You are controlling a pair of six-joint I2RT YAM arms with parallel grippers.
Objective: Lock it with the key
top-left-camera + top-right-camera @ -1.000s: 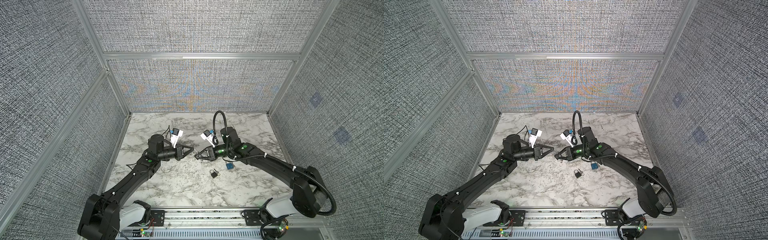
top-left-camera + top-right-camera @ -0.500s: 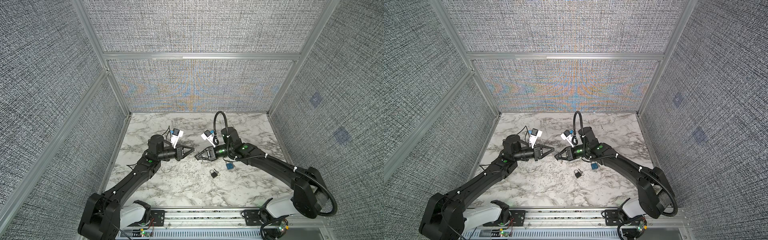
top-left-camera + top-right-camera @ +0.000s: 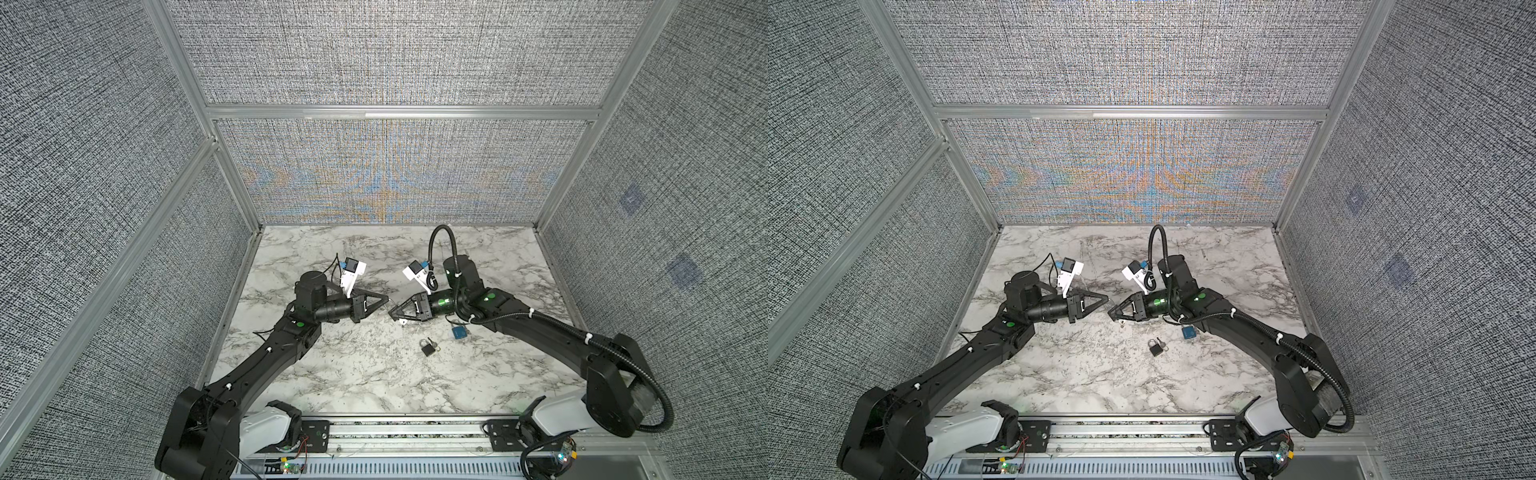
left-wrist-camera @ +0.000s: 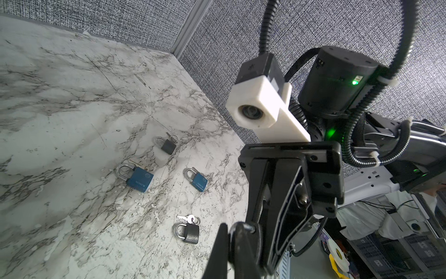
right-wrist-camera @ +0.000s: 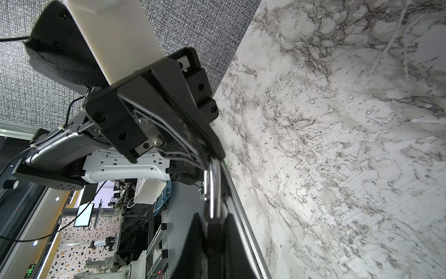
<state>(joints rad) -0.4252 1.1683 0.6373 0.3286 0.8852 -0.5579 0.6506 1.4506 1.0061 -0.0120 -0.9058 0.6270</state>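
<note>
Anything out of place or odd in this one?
Nothing is spilled or damaged. One oddity: the left gripper appears shut on the shackle of the padlock held by the right gripper, not on a key. A key lies on the table.

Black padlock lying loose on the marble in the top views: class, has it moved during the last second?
No. The black padlock lies at the same spot, beside the blue padlock, as before.

Pretty sure I'm driving this in a robotics lab: aluminium-framed booth (image 3: 399, 112) with grey fabric panels (image 3: 395, 54), marble-print tabletop (image 3: 374, 374), and outside it a monitor (image 5: 83, 215), terrazzo floor (image 5: 70, 256) and green exit sign (image 5: 30, 270).
</note>
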